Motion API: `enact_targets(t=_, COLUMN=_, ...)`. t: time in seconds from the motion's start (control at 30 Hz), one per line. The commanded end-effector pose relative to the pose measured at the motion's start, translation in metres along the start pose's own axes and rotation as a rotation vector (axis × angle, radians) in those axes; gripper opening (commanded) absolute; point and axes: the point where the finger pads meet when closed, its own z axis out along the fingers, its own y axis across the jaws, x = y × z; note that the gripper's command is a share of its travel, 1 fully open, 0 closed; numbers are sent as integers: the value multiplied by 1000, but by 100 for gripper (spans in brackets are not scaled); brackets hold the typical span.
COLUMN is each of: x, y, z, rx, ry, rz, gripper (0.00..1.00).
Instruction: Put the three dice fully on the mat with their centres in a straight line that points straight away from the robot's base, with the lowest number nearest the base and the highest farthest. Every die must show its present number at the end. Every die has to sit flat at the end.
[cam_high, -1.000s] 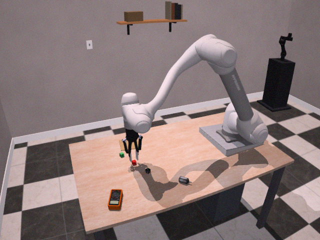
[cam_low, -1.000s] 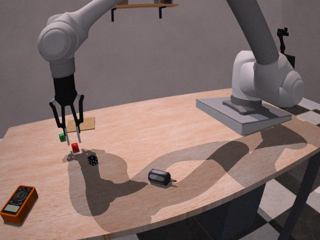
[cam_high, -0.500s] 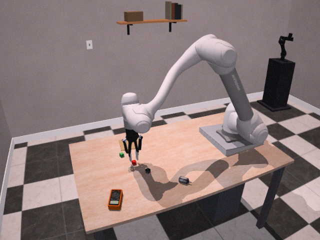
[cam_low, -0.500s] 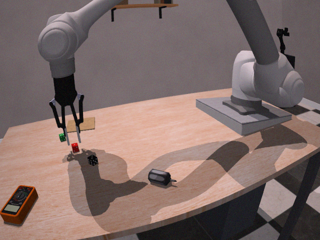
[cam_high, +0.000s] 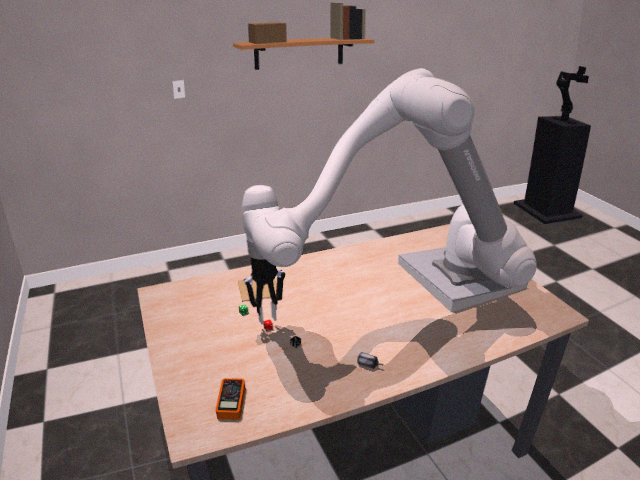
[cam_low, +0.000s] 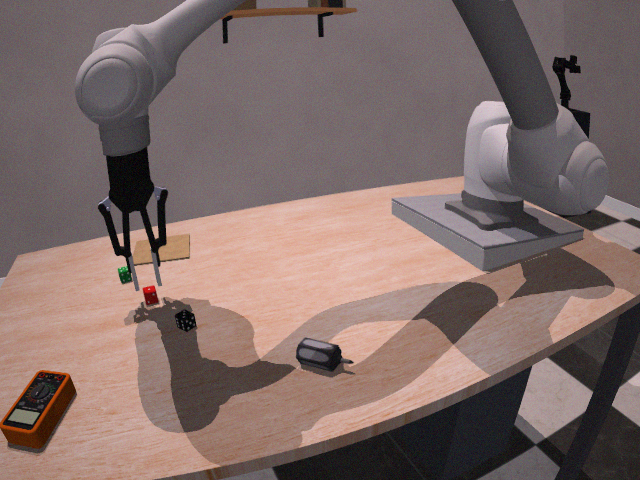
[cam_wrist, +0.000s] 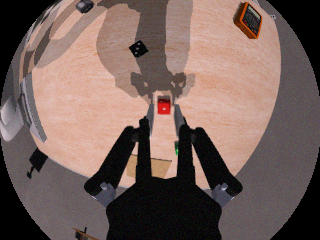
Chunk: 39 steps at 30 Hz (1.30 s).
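Observation:
A red die (cam_high: 267, 324) lies on the wooden table, also seen in the exterior view (cam_low: 150, 295) and the wrist view (cam_wrist: 163, 107). My gripper (cam_high: 268, 315) (cam_low: 146, 284) hangs just above it, pointing straight down, fingers a little apart with nothing between them. A green die (cam_high: 242, 309) (cam_low: 124, 274) lies to the gripper's left. A black die (cam_high: 295, 341) (cam_low: 185, 320) lies in the arm's shadow to the right. The small tan mat (cam_high: 253, 289) (cam_low: 161, 249) lies behind the gripper, with no die on it.
An orange multimeter (cam_high: 230, 398) lies near the table's front left edge. A small dark cylindrical part (cam_high: 368, 360) lies right of the black die. The robot's grey base plate (cam_high: 454, 276) stands at the far right.

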Motion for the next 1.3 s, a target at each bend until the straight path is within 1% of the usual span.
enact_targets(t=0.0, x=0, y=1, z=-1, rx=-2, ry=0, rz=0, gripper=32)
enact_targets(t=1.03, x=0, y=1, z=-1, rx=-2, ry=0, rz=0, gripper=32)
enact_targets(t=1.27, x=0, y=1, z=4, rx=-2, ry=0, rz=0, gripper=32)
